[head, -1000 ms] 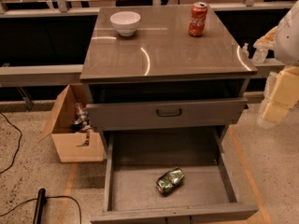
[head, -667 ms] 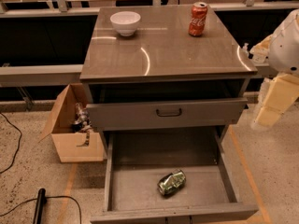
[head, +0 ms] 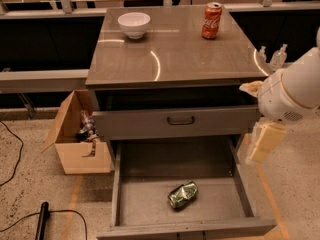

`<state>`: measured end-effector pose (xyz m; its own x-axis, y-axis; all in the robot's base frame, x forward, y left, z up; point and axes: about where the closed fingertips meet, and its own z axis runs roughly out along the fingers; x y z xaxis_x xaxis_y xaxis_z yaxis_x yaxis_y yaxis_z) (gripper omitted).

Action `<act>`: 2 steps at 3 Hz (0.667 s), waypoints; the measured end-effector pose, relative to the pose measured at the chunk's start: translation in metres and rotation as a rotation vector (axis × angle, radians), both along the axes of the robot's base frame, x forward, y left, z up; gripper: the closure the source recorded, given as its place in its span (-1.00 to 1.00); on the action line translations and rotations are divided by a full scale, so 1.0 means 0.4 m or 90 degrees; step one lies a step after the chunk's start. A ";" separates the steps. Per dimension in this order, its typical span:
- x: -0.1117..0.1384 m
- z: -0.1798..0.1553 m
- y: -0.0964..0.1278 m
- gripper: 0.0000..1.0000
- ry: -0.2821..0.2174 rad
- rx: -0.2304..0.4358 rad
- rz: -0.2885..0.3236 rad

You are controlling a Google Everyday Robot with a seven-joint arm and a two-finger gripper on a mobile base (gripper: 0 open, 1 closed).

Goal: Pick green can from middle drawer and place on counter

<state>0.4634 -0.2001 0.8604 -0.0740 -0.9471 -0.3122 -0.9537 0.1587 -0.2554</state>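
Green-and-silver dented aluminium can (head: 182, 194) is seen lying in the open shallow grey middle drawer (head: 145, 204), ungrasped, with the cream gripper (head: 262, 142) held outside its right wall, openness not discernible; approach is judged in hand, a reach down onto the can being needed.

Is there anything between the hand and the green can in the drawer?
Only the low right wall of the middle drawer: the hand hangs to the right, beside it. The green can lies alone on the drawer floor, open from above.
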 end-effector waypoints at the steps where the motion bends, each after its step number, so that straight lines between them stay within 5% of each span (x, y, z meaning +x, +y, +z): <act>1: 0.013 -0.176 0.027 -1.00 -0.024 0.030 0.074; 2: 0.031 -0.311 0.076 -1.00 -0.056 0.021 0.185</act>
